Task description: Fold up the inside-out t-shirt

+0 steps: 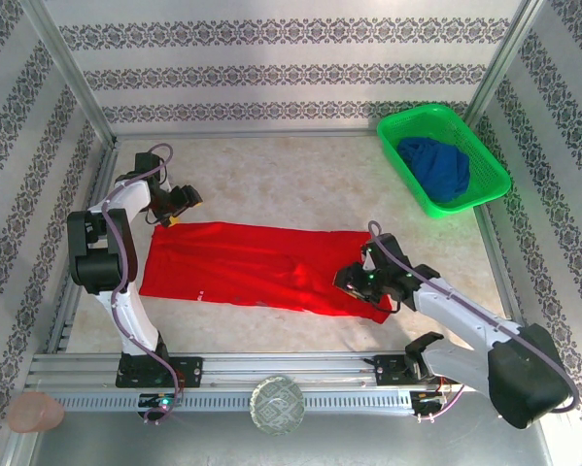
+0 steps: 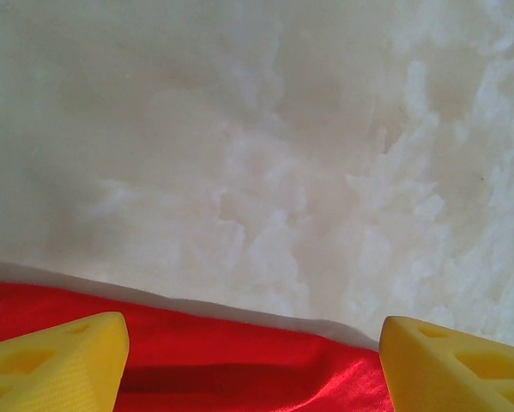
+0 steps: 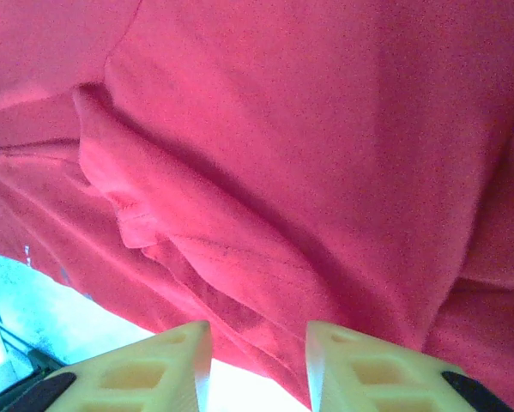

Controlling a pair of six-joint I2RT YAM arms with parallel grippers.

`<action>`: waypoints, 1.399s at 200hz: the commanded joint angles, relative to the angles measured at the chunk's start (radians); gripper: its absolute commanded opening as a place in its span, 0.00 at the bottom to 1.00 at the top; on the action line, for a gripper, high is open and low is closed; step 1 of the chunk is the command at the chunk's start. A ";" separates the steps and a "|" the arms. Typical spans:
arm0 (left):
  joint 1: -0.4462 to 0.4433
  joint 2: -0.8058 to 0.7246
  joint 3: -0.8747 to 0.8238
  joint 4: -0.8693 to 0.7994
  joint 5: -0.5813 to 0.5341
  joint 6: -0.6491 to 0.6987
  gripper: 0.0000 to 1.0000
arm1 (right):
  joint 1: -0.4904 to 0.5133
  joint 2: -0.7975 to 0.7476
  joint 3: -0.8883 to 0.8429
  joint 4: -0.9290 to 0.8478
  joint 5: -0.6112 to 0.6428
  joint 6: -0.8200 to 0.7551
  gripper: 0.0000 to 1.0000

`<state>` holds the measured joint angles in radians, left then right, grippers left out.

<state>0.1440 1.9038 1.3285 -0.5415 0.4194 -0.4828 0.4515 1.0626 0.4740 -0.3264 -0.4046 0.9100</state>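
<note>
Pale marbled counter [image 1: 300, 175] from wall to wall. Spread across its middle, the inside-out t-shirt [image 1: 242, 262]: bright red, laid out as a long flat band, long axis running left to right, slightly lower at the right end. In the far right corner, well apart from the shirt, a green basket [image 1: 422, 114] with a dark blue garment [image 1: 438, 167] bunched inside.

At the shirt's far left corner, the left hand [image 1: 179, 209]: seen from the wrist [image 2: 252, 343] with yellow fingers spread wide, nothing between them, red hem just under the tips and bare counter beyond. At the shirt's near right end, the right hand [image 1: 354, 282]: seen from the wrist [image 3: 258, 360] narrowly parted, low over rumpled folds, cloth just past the tips, nothing plainly clamped.

One hand at each end of the band, then, neither reaching across. Probably next: a fold along that long axis, end to end. Nearer to a usable edge: the left hand, already at the hem. Likely snag: bunched layers at the right end, easy to pinch unevenly.
</note>
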 commanded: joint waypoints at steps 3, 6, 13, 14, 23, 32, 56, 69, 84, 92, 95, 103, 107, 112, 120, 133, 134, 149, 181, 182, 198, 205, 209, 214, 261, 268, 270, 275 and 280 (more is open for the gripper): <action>-0.003 0.013 0.015 -0.035 -0.014 0.020 0.77 | -0.008 0.020 0.017 -0.045 0.051 -0.026 0.37; -0.003 0.013 0.015 -0.034 -0.016 0.020 0.77 | -0.008 0.029 0.017 -0.042 0.055 -0.029 0.37; -0.002 0.011 0.014 -0.034 -0.017 0.021 0.77 | -0.008 0.044 0.014 -0.036 0.069 -0.028 0.37; -0.002 0.011 0.014 -0.033 -0.017 0.021 0.77 | -0.008 0.047 0.014 -0.035 0.071 -0.026 0.37; -0.002 0.013 0.013 -0.033 -0.016 0.021 0.77 | -0.008 0.070 0.008 -0.010 0.081 -0.019 0.37; -0.003 0.012 0.013 -0.034 -0.017 0.021 0.77 | -0.007 0.093 0.003 0.022 0.074 -0.010 0.35; -0.002 0.007 0.012 -0.034 -0.021 0.020 0.77 | 0.033 0.157 0.033 0.049 0.015 -0.024 0.30; -0.003 0.006 0.014 -0.035 -0.021 0.021 0.77 | 0.079 0.167 0.061 0.026 0.000 -0.044 0.28; -0.002 0.005 0.016 -0.034 -0.021 0.022 0.77 | 0.124 0.176 0.074 0.011 -0.029 -0.049 0.27; -0.002 0.004 0.018 -0.034 -0.019 0.021 0.77 | 0.147 0.179 0.076 0.002 -0.040 -0.051 0.27; -0.003 0.004 0.018 -0.034 -0.018 0.020 0.77 | 0.155 0.178 0.077 -0.004 -0.042 -0.052 0.27; -0.002 0.003 0.021 -0.034 -0.014 0.020 0.77 | 0.170 0.175 0.081 -0.022 -0.045 -0.058 0.29; -0.001 0.002 0.024 -0.035 -0.011 0.019 0.77 | 0.176 0.170 0.081 -0.032 -0.046 -0.063 0.31; -0.001 0.000 0.027 -0.037 -0.009 0.017 0.77 | 0.179 0.164 0.083 -0.044 -0.048 -0.067 0.35; -0.001 -0.004 0.033 -0.039 -0.002 0.015 0.77 | 0.173 0.144 0.089 -0.067 -0.040 -0.078 0.40; -0.001 -0.016 0.043 -0.047 0.012 0.012 0.77 | 0.134 0.108 0.102 -0.098 -0.026 -0.099 0.47; -0.001 -0.017 0.044 -0.048 0.013 0.012 0.77 | 0.129 0.105 0.103 -0.098 -0.026 -0.101 0.47; -0.001 -0.042 0.052 -0.057 0.030 0.007 0.77 | 0.039 0.074 0.123 -0.110 -0.013 -0.118 0.53; -0.001 -0.097 0.009 -0.061 0.040 0.009 0.78 | -0.060 0.141 0.160 -0.011 0.035 -0.101 0.54; -0.001 -0.098 0.006 -0.061 0.038 0.009 0.78 | -0.060 0.147 0.162 -0.008 0.037 -0.100 0.54; -0.001 -0.105 -0.041 -0.060 0.021 0.025 0.78 | -0.051 0.242 0.180 0.066 0.040 -0.077 0.53; 0.000 -0.102 -0.057 -0.058 0.017 0.031 0.78 | -0.039 0.278 0.186 0.094 0.050 -0.063 0.52; 0.002 -0.099 -0.065 -0.057 0.014 0.035 0.78 | -0.032 0.296 0.188 0.110 0.054 -0.055 0.52; 0.003 -0.093 -0.076 -0.052 0.010 0.039 0.78 | -0.024 0.319 0.189 0.127 0.062 -0.046 0.52; 0.009 -0.007 -0.105 -0.002 -0.018 0.084 0.78 | -0.059 0.426 0.175 0.079 0.204 0.005 0.49; 0.008 0.004 -0.099 -0.001 -0.012 0.091 0.78 | -0.081 0.428 0.173 0.054 0.227 0.003 0.49; 0.007 0.006 -0.096 -0.002 -0.013 0.094 0.78 | -0.086 0.426 0.173 0.046 0.237 0.001 0.49; 0.005 0.011 -0.093 -0.002 -0.010 0.096 0.78 | -0.104 0.424 0.172 0.029 0.254 -0.002 0.49; 0.001 0.015 -0.089 0.000 -0.005 0.101 0.78 | -0.123 0.421 0.172 0.010 0.272 -0.008 0.49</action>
<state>0.1455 1.8896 1.2320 -0.5625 0.4141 -0.4339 0.4007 1.4712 0.6483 -0.2180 -0.2924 0.8925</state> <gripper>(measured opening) 0.779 0.492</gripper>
